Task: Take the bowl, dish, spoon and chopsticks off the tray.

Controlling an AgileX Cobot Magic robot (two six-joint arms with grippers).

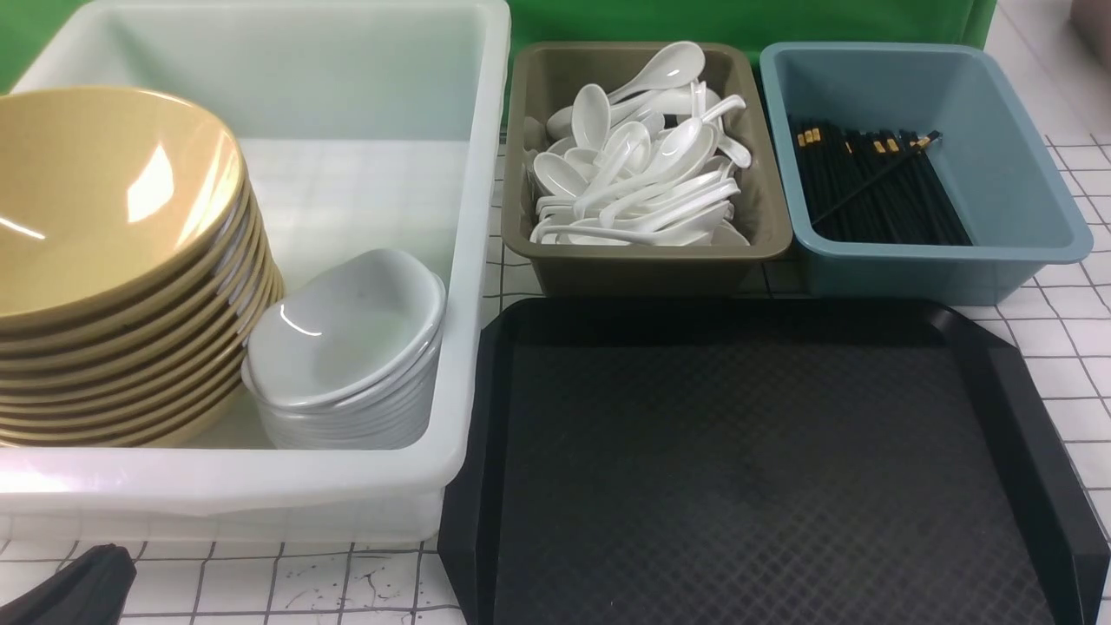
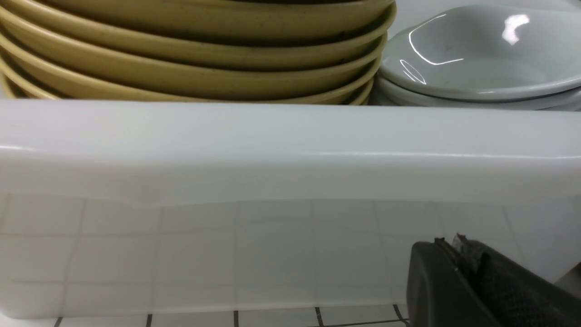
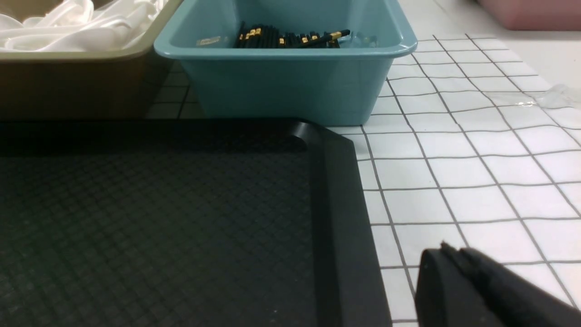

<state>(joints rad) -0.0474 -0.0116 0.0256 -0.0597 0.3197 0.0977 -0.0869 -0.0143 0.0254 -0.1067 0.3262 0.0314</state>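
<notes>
Tray Bare, Tableware Already Sorted Into Tubs

The large black rectangular plastic tray (image 1: 764, 469), with its cut corners and diamond-textured floor, lies on the white gridded surface (image 1: 1076, 365) with nothing on it. The task looks done, judging by where things lie.

The glossy mustard-yellow bowls (image 1: 104, 260) sit stacked and tilted in the big translucent white tub (image 1: 260, 495), with the small white squarish dishes (image 1: 347, 347) nested just beside them. The glossy white soup spoons (image 1: 642, 165) are heaped in the brown tub (image 1: 642, 260), and the thin black chopsticks with gold bands (image 1: 877, 182) lie in the blue tub (image 1: 1033, 226).

As for handling: the bowls and dishes look hard, slick and stiff, best pinched at the rim. A spoon would likely be light and slippery, safest taken across its grooved handle. Chopsticks are thin and apt to roll, so a grip across both near the middle seems wisest.

The left pincer (image 2: 458, 247), low in front of the white tub's wall, has its jaws pressed together on nothing. The right pincer (image 3: 454, 254), beside the tray's right rim, shows only a dark tip with no clear gap; whether it is parted I cannot tell, and it carries nothing visible.
</notes>
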